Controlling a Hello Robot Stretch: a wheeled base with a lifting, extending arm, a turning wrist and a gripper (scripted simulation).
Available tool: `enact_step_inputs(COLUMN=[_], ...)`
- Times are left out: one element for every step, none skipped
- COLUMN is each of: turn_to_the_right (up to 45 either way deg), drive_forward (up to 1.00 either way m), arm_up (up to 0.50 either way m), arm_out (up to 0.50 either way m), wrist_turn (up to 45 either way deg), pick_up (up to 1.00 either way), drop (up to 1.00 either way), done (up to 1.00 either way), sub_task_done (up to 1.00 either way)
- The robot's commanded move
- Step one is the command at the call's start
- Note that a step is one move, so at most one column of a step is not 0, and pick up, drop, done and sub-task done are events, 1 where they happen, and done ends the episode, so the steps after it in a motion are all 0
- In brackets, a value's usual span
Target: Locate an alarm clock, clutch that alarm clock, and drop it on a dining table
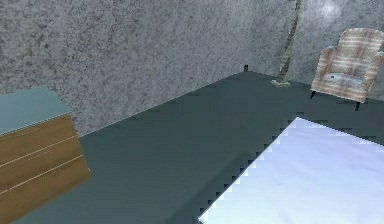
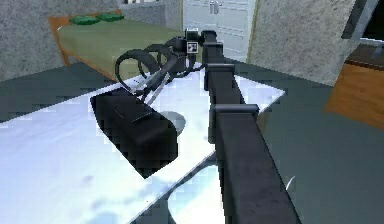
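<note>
Looking ahead at a dark teal floor (image 1: 170, 130) meeting grey speckled walls (image 1: 130, 50) at a far corner; on the near left, a wooden dresser (image 1: 35, 160) with a pale blue-green top; at the near right, a white tabletop (image 1: 310, 175); at the far right, a pale patterned armchair (image 1: 350, 65) on dark legs, and just left of it a thin pale pole (image 1: 289, 45) rising against the wall. To the arm's side, across the white tabletop (image 2: 60, 170), a dark square arm (image 2: 245, 150) running from the near edge to 2 small white squares (image 2: 190, 43) with black marks; left of those, the gripper (image 2: 143, 68) with thin curved fingers (image 2: 128, 62), tabletop and dark floor behind. Cannot tell the fingers' spread, nor whether holding anything. Near and left of the arm, a black boxy shape (image 2: 135, 128); cannot tell whether on the tabletop or part of the robot. At the far left, a wooden bed (image 2: 100, 40) with an olive cover and green pillows (image 2: 98, 18); at the far middle, white panelled doors (image 2: 228, 22); at the right, a wooden cabinet (image 2: 362, 92). Cannot place the alarm clock
</note>
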Motion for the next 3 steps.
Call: enact_step_inputs(turn_to_the_right=[0.0,0.0,0.0], drive_forward=[0.0,0.0,0.0], arm_up=[0.0,0.0,0.0], arm_out=[0.0,0.0,0.0], wrist_turn=[45.0,45.0,6.0], pick_up=[0.0,0.0,0.0], drop=[0.0,0.0,0.0], done=[0.0,0.0,0.0], sub_task_done=[0.0,0.0,0.0])
